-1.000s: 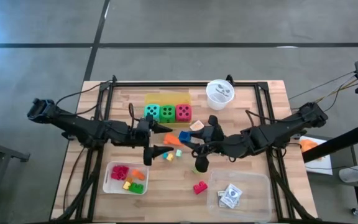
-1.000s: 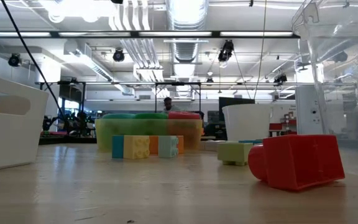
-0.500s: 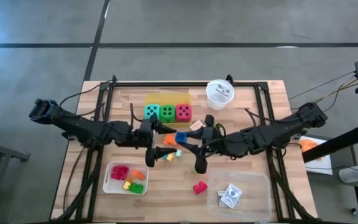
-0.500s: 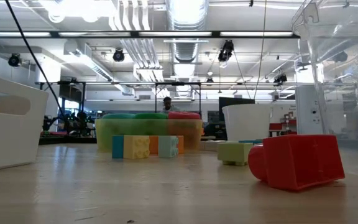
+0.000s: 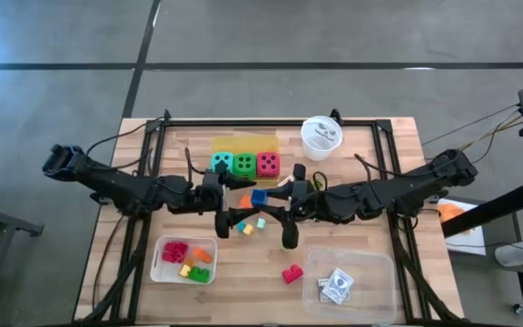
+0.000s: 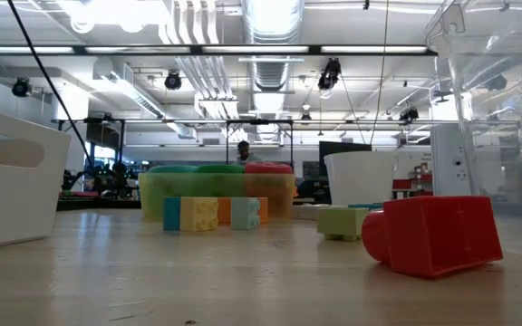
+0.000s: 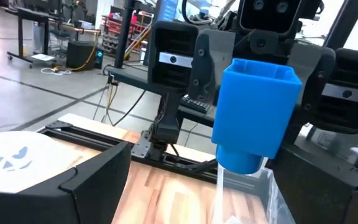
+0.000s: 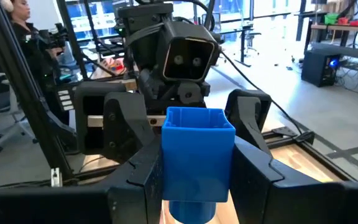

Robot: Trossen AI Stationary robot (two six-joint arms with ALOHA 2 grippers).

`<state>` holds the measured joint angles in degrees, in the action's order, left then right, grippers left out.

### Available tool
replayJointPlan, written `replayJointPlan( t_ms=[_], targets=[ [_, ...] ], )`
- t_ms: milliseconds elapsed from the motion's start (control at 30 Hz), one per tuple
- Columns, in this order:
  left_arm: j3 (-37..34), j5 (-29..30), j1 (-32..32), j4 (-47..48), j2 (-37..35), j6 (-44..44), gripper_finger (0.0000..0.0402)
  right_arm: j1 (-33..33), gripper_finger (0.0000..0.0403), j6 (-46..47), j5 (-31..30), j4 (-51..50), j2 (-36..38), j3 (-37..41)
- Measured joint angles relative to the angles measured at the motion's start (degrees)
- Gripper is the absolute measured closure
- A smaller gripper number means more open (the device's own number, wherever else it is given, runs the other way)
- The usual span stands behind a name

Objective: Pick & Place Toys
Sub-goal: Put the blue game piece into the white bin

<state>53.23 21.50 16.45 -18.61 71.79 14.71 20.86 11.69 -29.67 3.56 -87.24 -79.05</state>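
Above the middle of the wooden table (image 5: 370, 145), the two dark arms met nose to nose, with a hollow square blue plastic block (image 5: 260, 198) raised between them. The right gripper (image 8: 197, 180) held that block by its sides, its fingers closed against it, as the right wrist view showed. The left gripper (image 5: 240, 202) faced it from the other side with its fingers spread wide on either side of the block; whether they touched it could not be told.

Behind the meeting point, a teal die (image 5: 222, 164), a green die (image 5: 244, 164) and a red die (image 5: 268, 164), all black-dotted, stood in a row inside a translucent yellow tray (image 5: 243, 143). Near that tray stood a round white cup (image 5: 320, 136).

Small loose blocks (image 5: 251, 225) in orange, yellow and light blue lay on the wood just below the grippers. One red block (image 5: 291, 273) lay apart, beside a clear plastic tray (image 5: 352, 272) holding small white packets (image 5: 337, 285). On the left arm's side, a white tray (image 5: 185, 261) contained red, yellow, orange and green blocks.

Across the table at board level, the red block (image 6: 433, 234) lay tipped on its side in the foreground.
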Motion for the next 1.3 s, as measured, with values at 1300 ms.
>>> replayJointPlan(
  t_ms=[1300],
  targets=[
    [0.0, -11.5, 0.0, -7.2, 2.8, -1.0, 0.0109, -2.6, 0.0275, 0.0, 8.9, 10.2, -2.9, 0.9]
  ],
)
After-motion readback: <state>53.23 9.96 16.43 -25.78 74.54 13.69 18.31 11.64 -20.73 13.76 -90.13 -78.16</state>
